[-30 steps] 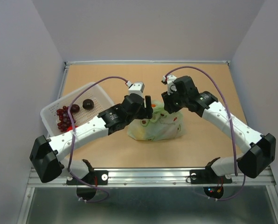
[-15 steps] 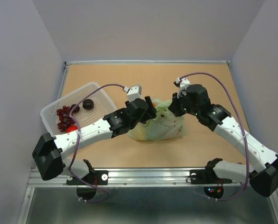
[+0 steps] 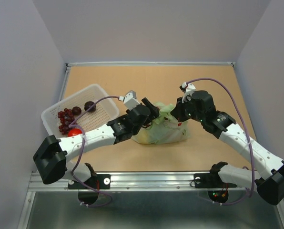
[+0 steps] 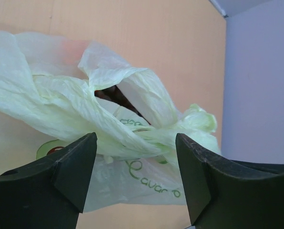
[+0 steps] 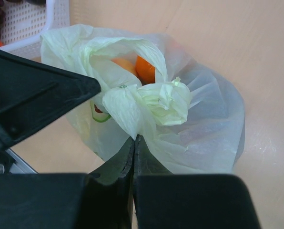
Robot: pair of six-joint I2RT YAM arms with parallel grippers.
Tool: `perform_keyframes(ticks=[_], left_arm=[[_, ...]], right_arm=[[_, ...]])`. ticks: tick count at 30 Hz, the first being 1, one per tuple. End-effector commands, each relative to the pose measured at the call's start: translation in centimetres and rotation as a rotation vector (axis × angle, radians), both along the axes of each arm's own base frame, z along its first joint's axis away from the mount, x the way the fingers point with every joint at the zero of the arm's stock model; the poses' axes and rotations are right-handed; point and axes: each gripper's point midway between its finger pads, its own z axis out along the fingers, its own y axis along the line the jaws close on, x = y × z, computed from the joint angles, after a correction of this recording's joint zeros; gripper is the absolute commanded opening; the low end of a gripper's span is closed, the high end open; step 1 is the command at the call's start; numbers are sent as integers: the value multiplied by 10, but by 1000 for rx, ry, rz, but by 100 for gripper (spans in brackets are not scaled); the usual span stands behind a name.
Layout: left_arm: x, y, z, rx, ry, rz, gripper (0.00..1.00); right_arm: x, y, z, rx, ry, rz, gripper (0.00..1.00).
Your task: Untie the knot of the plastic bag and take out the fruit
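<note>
The pale green plastic bag [image 3: 161,131] lies mid-table, its top bunched into the knot [image 5: 168,102]. An orange fruit [image 5: 144,69] shows through the bag's opening; other fruit is hidden inside. My right gripper [image 5: 135,138] is shut on a fold of the bag just below the knot, at the bag's right top in the top view [image 3: 176,113]. My left gripper [image 4: 135,138] is open, its jaws on either side of a twisted handle strip [image 4: 127,136] without touching it. It sits at the bag's left top [image 3: 151,113].
A white basket [image 3: 101,93] stands at the left, holding a red grape bunch [image 3: 65,120], two dark plums [image 3: 77,110] and a red item [image 3: 74,132]. One corner of it shows in the right wrist view [image 5: 32,21]. Side walls bound the table.
My right gripper moved right, then settled at the bag's top right. My left gripper moved down and closer to the bag's top left. The bag's top is pulled up more.
</note>
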Motion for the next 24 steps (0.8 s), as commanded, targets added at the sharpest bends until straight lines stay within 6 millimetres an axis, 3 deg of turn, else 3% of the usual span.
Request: perform_keyframes(ticks=[1,3,6,7,9,10,12,13,14,15,16,18,19,22,24], left_arm=[[8,0,-18,-8,20,62,76],[9,0,-25,8,29,70,71],[14,10,-34,31,33,112,46],[17,14,-33,35,27,122,29],[23,23,-29,49,12,138,6],[34,36,-27,80,-1,155,0],[57,64,-17,122,-25,180,0],[63,70,-12,126,-29,158,0],[70,80,-4,137,-43,158,0],[80,95,4,159,-59,168,0],[95,121,26,214,-105,188,0],[104,140,47,281,-133,180,0],[110,156,68,373,-165,165,0],[108,161,92,484,-167,94,0],[96,157,84,543,-133,-6,0]], right_arm=[[2,10,16,59,-58,22,0],[3,8,15,54,-64,16,0],[6,2,16,37,-84,-11,0],[9,-3,15,20,-96,-43,0],[13,-11,16,5,-111,-84,1],[25,-30,17,-38,-143,-199,0],[36,-54,22,-91,-188,-329,0],[48,-82,28,-146,-228,-468,0],[54,-97,34,-169,-247,-529,0],[61,-110,54,-165,-284,-590,0],[66,-127,65,-182,-306,-658,0],[75,-160,89,-178,-341,-778,0],[77,-176,113,-166,-383,-841,0],[77,-186,147,-159,-444,-883,0],[73,-183,156,-124,-458,-867,0]])
